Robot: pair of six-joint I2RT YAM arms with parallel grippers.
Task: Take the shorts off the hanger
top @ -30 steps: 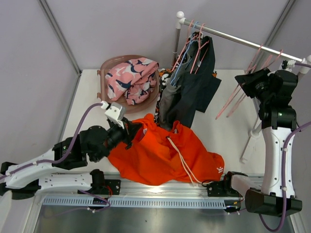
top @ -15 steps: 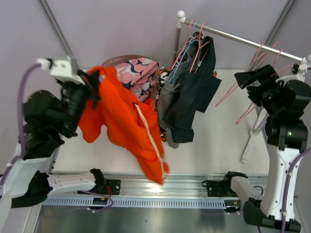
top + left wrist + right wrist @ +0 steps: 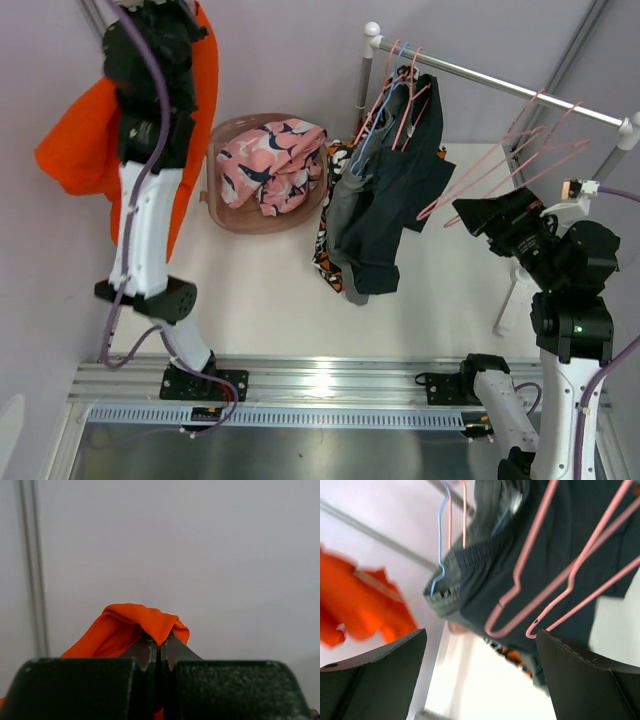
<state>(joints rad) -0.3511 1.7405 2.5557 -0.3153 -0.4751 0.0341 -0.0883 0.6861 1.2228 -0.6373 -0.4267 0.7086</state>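
left tool [image 3: 160,642]: pinched together on a fold of the orange shorts [image 3: 75,150], raised at the upper left of the overhead view
basket [image 3: 215,205]: lower right of that tool, on the surface [image 3: 450,290], with pink shorts [image 3: 270,160] inside
right tool [image 3: 480,632]: jaws wide apart, empty
dark shorts [image 3: 395,190]: hanging from the rail [image 3: 500,85], up and left of the right tool, long axis downward; the right arm is nearer
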